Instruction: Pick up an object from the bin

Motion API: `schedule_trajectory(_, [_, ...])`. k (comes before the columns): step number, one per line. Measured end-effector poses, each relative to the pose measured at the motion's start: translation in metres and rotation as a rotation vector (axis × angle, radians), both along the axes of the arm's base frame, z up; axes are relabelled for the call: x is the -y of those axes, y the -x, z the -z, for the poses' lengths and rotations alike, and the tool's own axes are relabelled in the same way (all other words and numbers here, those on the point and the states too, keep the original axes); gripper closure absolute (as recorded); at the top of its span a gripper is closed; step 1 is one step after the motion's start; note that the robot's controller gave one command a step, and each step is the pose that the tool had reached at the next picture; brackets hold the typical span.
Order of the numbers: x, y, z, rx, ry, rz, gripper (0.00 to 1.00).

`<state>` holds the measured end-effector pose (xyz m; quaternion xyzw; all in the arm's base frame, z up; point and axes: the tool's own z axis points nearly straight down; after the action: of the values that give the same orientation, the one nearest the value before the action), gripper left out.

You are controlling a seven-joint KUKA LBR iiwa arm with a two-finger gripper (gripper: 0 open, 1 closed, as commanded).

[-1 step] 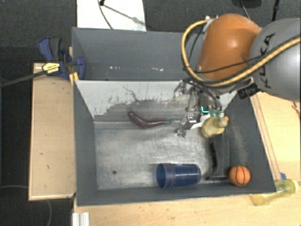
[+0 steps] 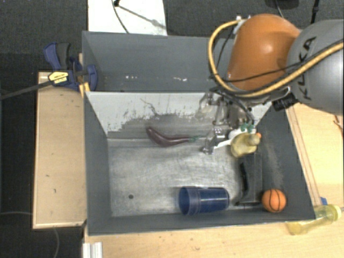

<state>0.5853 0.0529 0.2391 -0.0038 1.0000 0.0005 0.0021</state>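
Currently, in the camera view, you have the arm reaching in over the right edge of the grey bin, with its orange wrist cover and a looped yellow cable above the far right corner. The gripper is low, by the foot of the far wall and right of the bin's middle. It stands between two items. On its left a dark purple aubergine-shaped piece lies along the far wall, its green stem end just beside the gripper. On its right, also just beside it, is a pale yellow toy with orange and green details. You cannot tell from this angle whether the gripper is spread or closed, nor whether it touches either item. Along the near edge a blue cup lies on its side near the middle. An orange ball sits in the near right corner. A black L-shaped piece lies between cup and ball, running up toward the yellow toy.
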Motion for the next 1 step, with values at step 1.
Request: schedule_trajectory(1, [0.0452, -0.0024, 0.0708, 0.004, 0.0, 0.044, 0.0])
